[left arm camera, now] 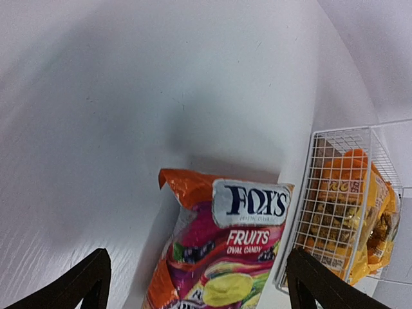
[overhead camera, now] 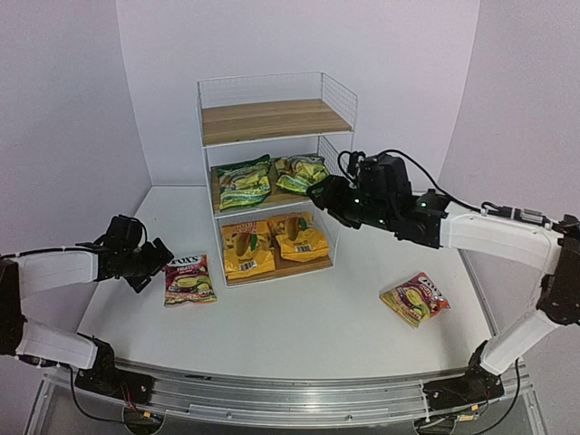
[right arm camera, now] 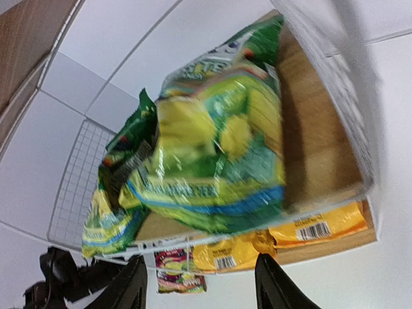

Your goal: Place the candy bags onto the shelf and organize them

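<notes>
Left end effector [overhead camera: 159, 267], spread wide and empty, hovers beside a red candy bag [overhead camera: 189, 279] lying left of the shelf [overhead camera: 272, 120]. Right end effector [overhead camera: 317, 193], jaws apart and empty, is at the shelf's middle tier. Four are shelved: two green bags [overhead camera: 244, 183] on the middle tier, two yellow-orange bags [overhead camera: 246, 248] on the bottom. Two remain on the tabletop [overhead camera: 299, 335]; the second red bag [overhead camera: 415, 298] lies right of the shelf.

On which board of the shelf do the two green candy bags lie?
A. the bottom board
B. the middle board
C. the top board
B: both green bags lie on the middle board of the shelf, just above the yellow-orange bags on the bottom board.
</notes>
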